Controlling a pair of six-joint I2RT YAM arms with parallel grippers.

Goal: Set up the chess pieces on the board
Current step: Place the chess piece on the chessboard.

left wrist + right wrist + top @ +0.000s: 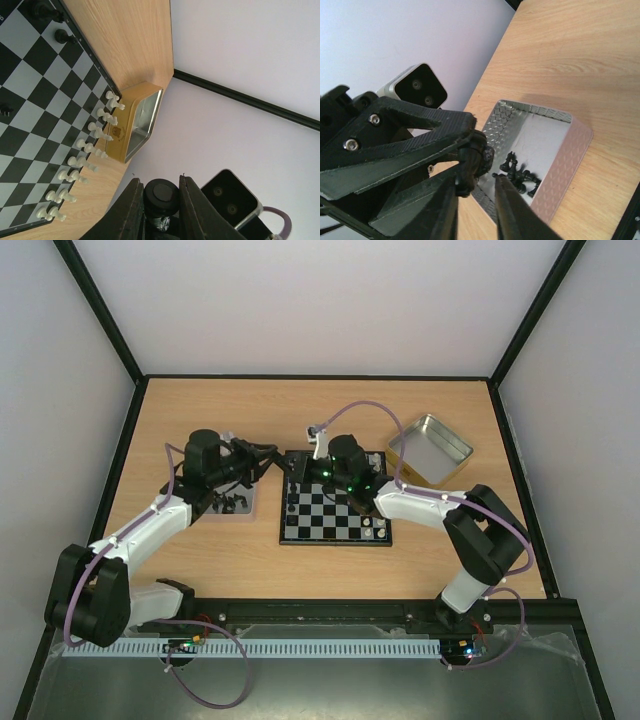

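Note:
My left gripper (161, 187) is shut on a black chess piece (161, 194); its round felt base faces the left wrist camera. In the right wrist view that piece (476, 155) sticks out of the left fingers (420, 130). My right gripper (479, 176) stands open around it: the piece touches one finger and a gap shows before the other. Both grippers meet above the far left corner of the board (335, 512), left (272, 456) and right (300, 468). A few black pieces (50, 15) stand on the board. Several more black pieces (520, 172) lie in a metal tray (570, 155).
White pieces (85, 147) stand in rows along one board edge. A gold tin (135, 125) with a shiny inside lies on the table just beyond them, at the back right in the top view (430, 450). The tray of black pieces (235, 505) sits left of the board.

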